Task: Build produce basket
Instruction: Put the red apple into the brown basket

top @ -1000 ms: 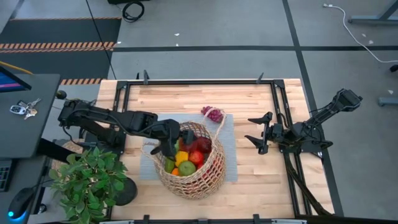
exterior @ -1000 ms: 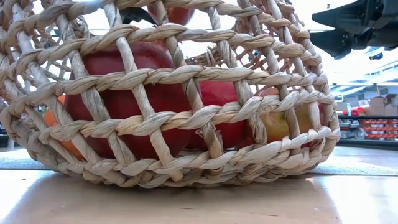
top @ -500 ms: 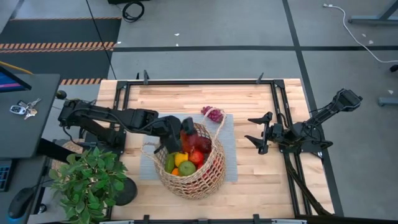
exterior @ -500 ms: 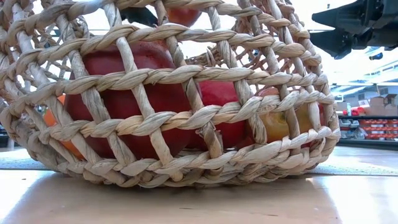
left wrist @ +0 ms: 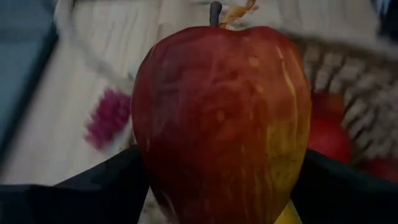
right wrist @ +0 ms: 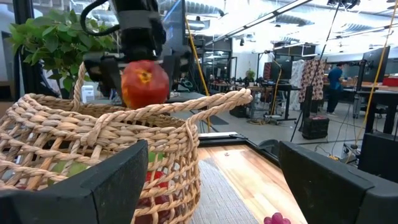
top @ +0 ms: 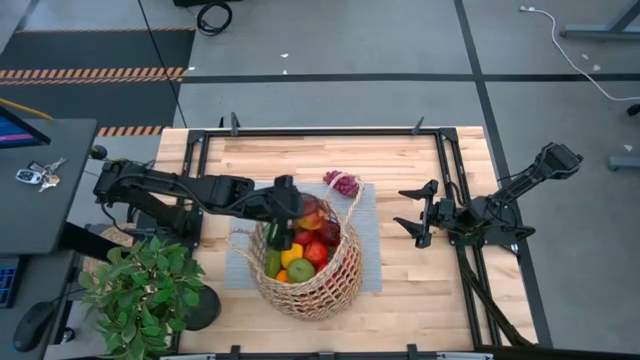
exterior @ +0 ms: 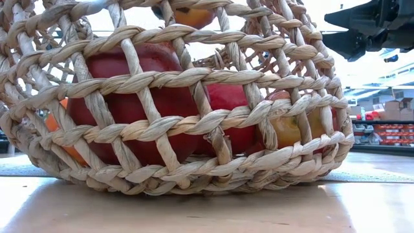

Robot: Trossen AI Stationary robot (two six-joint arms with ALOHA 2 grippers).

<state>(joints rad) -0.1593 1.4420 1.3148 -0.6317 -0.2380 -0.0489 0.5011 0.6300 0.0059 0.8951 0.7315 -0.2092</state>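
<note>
The tan wicker basket (top: pixel 305 265) stands on a grey mat (top: pixel 370 245) and holds several fruits: red, green, yellow and orange. My left gripper (top: pixel 298 213) hovers over the basket's far-left rim, shut on a red apple (left wrist: pixel 224 118) with a yellow streak. The right wrist view shows this apple (right wrist: pixel 144 84) above the rim as well. A bunch of purple grapes (top: pixel 343 183) lies on the mat's far edge, beside the basket's loop handle. My right gripper (top: pixel 415 212) waits open near the table's right side, pointing toward the basket. My left gripper pinches the apple's two opposite sides (left wrist: pixel 146 155) between its two fingers (left wrist: pixel 109 183), slanting down from the table's left. The apple hangs clear above the fruit in the basket. In the left wrist view its stem (left wrist: pixel 215 12) points up.
A potted green plant (top: pixel 140 290) stands at the near left corner, close to the left arm. Black rails (top: pixel 455 190) frame the wooden table. Bare wood lies between the mat and the right arm. Keys lie on a side desk (top: pixel 40 175) at the left.
My left gripper has rolled about its own pointing line without leaving its place over the basket's rim. The apple has turned with it, and its paler, yellow-streaked side now faces up. The fingers have stayed shut on the apple.
</note>
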